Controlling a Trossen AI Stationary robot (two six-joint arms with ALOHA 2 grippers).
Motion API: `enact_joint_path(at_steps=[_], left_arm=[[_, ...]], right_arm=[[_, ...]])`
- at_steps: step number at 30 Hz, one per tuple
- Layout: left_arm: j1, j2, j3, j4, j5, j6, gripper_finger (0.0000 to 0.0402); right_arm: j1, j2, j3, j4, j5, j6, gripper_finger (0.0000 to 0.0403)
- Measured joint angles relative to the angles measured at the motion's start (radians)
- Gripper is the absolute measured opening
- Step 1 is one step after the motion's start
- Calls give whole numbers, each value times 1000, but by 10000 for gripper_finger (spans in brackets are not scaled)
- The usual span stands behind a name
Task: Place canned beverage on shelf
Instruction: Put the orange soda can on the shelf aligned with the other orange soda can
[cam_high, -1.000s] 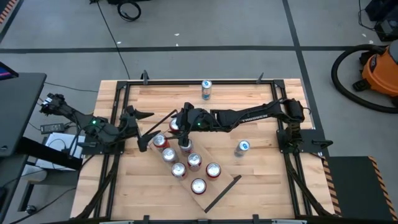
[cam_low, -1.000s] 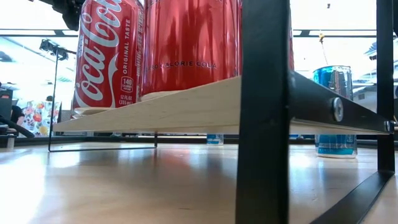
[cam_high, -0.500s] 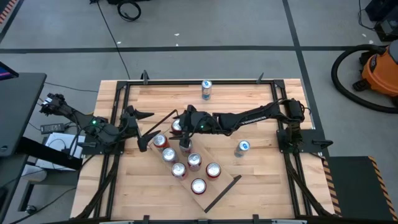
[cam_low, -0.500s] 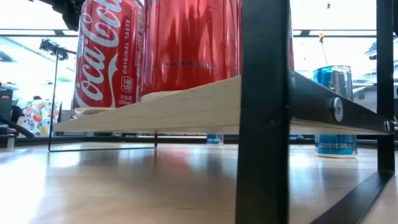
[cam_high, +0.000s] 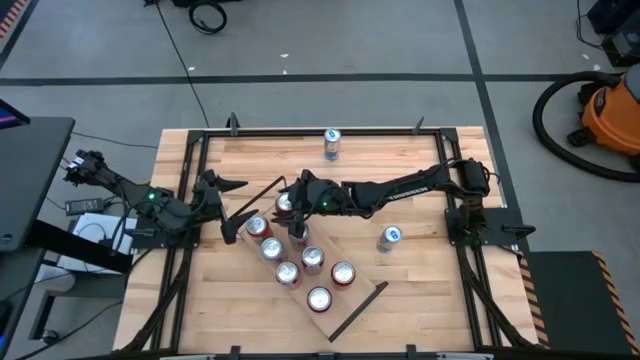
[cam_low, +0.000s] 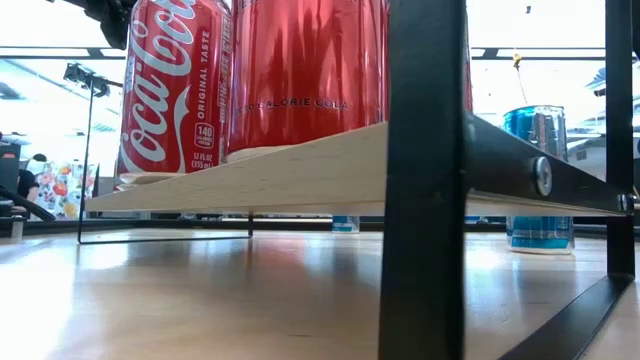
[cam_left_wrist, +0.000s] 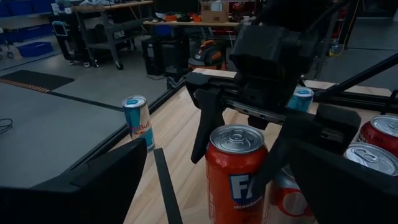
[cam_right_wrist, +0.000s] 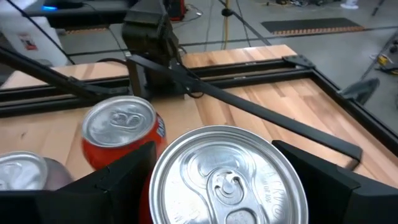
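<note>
Right arm has dipped a touch compared to a second ago, and nothing else has budged, cans included.

Room-wise: the shelf (cam_high: 362, 296) lies slanted across the middle of the table (cam_high: 420, 310), its long axis running from the left-centre toward the near right, with a black rod at each short end. Seven other cans (cam_high: 312, 260) already crowd the plank, so the only bare wood on it is at the near-right end. Off the shelf, a blue can (cam_high: 389, 237) stands just to its right and a second blue can (cam_high: 331, 143) sits well apart at the far edge. Open tabletop shows on the right and along the near side.

The right gripper (cam_high: 289, 205) hangs over the shelf's far-left end, fingers pinching an orange can (cam_left_wrist: 236, 168) on both sides (the left wrist view shows this best). That can stands upright, long axis vertical, silver top up, right next to the neighbouring cans. Whether its base rests on the plank, I can't tell.

The left gripper (cam_high: 230, 207) waits at the table's left side, fingers spread wide, holding nothing, pointing at the orange can.
</note>
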Motion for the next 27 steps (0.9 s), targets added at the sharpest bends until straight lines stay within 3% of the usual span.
enact_joint_path(at_steps=[27], left_arm=[[0, 1, -1, -3, 0, 0, 398]], right_arm=[[-1, 46, 3, 10, -16, -4, 322]])
